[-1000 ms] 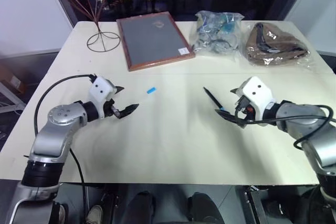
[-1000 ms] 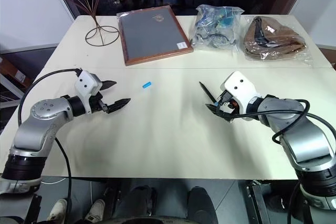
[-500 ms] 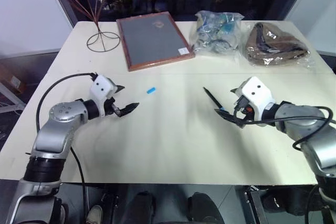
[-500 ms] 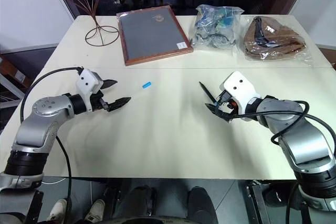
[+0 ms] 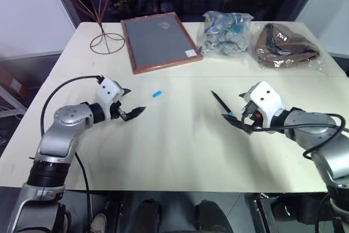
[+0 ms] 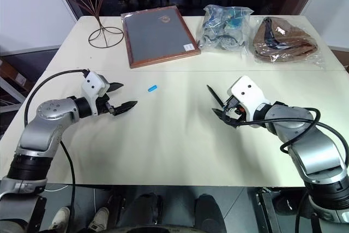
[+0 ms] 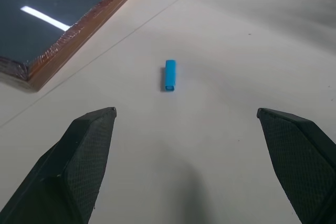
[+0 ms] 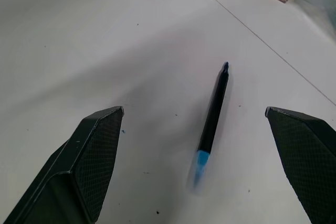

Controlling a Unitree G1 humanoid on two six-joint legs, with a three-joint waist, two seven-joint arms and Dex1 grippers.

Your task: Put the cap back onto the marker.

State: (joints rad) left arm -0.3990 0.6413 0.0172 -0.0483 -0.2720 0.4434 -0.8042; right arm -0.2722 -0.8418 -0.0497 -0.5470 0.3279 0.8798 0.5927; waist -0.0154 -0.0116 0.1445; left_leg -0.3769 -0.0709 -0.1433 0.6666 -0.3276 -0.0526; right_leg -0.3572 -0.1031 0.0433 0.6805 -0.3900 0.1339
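On table (image 5: 180,151), one cap (image 7: 170,75), one marker (image 8: 212,116), left claw (image 7: 197,124) spread, right claw (image 8: 199,124) spread.

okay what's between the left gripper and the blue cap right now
Nothing: in the left wrist view only bare table lies between the open left gripper and the cap.

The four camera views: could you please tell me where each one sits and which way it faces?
Left eye view: on the head, looking forward and down over the table; shows both arms, left gripper and right gripper open.
Right eye view: beside it, same scene.
Left wrist view: on the left wrist, looking along its open fingers at the cap lying on the table.
Right wrist view: on the right wrist, looking along its open fingers at the marker.
Shared: the marker also shows in the left wrist view, and all four show the picture frame.
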